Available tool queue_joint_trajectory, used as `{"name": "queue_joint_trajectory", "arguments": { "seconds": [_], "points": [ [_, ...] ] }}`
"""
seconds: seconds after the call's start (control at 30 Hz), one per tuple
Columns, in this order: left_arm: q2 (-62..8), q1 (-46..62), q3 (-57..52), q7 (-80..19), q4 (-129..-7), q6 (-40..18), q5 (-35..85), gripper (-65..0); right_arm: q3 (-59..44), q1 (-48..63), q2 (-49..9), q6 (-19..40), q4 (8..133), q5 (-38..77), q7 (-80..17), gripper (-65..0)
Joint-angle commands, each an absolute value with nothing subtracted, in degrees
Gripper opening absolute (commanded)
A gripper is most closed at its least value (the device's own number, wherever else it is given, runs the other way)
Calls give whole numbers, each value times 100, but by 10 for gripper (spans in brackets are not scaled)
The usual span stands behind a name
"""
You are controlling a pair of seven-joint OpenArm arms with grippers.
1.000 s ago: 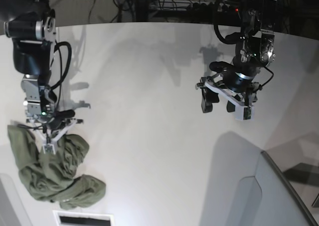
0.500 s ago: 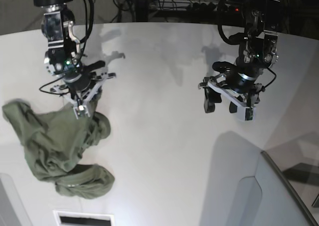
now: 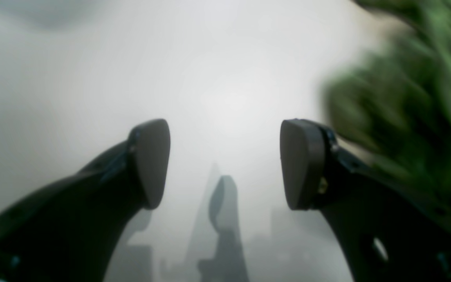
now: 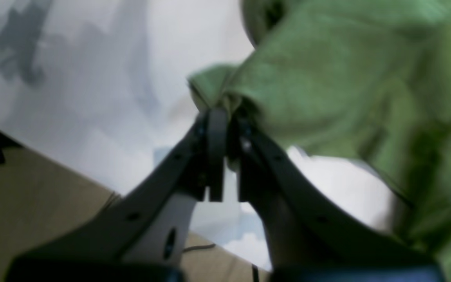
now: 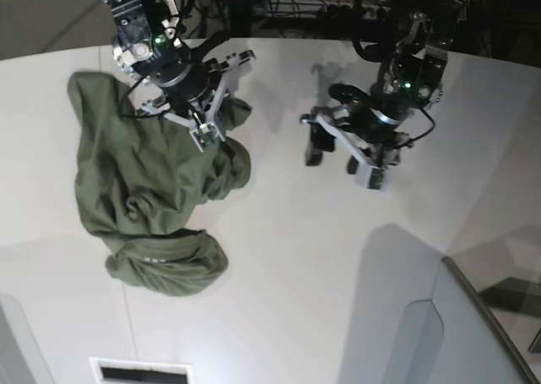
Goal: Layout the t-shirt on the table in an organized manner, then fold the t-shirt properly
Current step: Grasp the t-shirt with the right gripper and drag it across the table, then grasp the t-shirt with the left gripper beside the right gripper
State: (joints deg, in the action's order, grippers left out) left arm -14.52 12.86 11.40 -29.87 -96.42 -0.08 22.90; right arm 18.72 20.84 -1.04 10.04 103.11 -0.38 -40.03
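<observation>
Olive cotton, the t-shirt [image 5: 148, 189] lay bunched on the left of the table [image 5: 279, 257]; soft, light and limp, it would sag from one pinch; the right gripper [image 4: 225, 129] was clamped on a fold, probably hem; the left gripper [image 3: 225, 164] gaped, empty; a second edge hold seemed wise.

Bunched olive t-shirt [image 5: 144, 189] on white table [image 5: 279, 257]

Black arms, green LEDs; left claw [image 5: 342, 156] white-trimmed, dark pads [image 3: 302, 162].
</observation>
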Motion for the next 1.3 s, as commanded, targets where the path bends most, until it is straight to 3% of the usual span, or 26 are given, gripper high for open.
{"name": "queue_joint_trajectory", "arguments": {
  "seconds": [0.0, 0.17, 0.43, 0.57, 0.63, 0.8, 0.87, 1.03, 1.1, 1.27],
  "points": [
    [-1499, 1086, 1402, -2835, -9754, 31, 2316, -225, 1868, 2026, -75, 1042, 10677, 13, -3987, -540],
    [-1358, 505, 2484, -2826, -9464, 31, 2316, -225, 1604, 1815, -251, 1077, 11187, -13, -4251, -434],
    [-620, -426, 3301, -2826, -8303, 40, 2316, -237, 48, 1156, -277, 1086, 10457, 4, -4198, -449],
    [-400, -848, 4048, -2818, -7125, 57, 2229, -355, -418, 760, -295, 1086, 9745, 4, -4198, -650],
    [-312, -875, 4330, -2818, -6519, 57, 1798, -443, -558, 620, -295, 1086, 9464, 4, -4198, -630],
    [-330, -470, 4084, -2818, -5912, 57, 514, -620, -620, 497, -303, 1095, 9358, 4, -4057, -650],
    [-479, -127, 3670, -2818, -6114, 57, 127, -650, -602, 470, -303, 1095, 9376, 4, -3767, -650],
    [-813, 532, 2967, -2818, -7011, 57, -567, -650, -585, 92, -268, 1095, 9288, -13, -3538, -647],
    [-884, 655, 2862, -2826, -7248, 57, -708, -650, -567, -163, -268, 1095, 9147, -22, -3662, -603],
    [-919, 681, 2835, -2853, -7345, 57, -734, -650, 576, -831, -734, 1095, 8505, -171, -4453, -341]
  ]
}}
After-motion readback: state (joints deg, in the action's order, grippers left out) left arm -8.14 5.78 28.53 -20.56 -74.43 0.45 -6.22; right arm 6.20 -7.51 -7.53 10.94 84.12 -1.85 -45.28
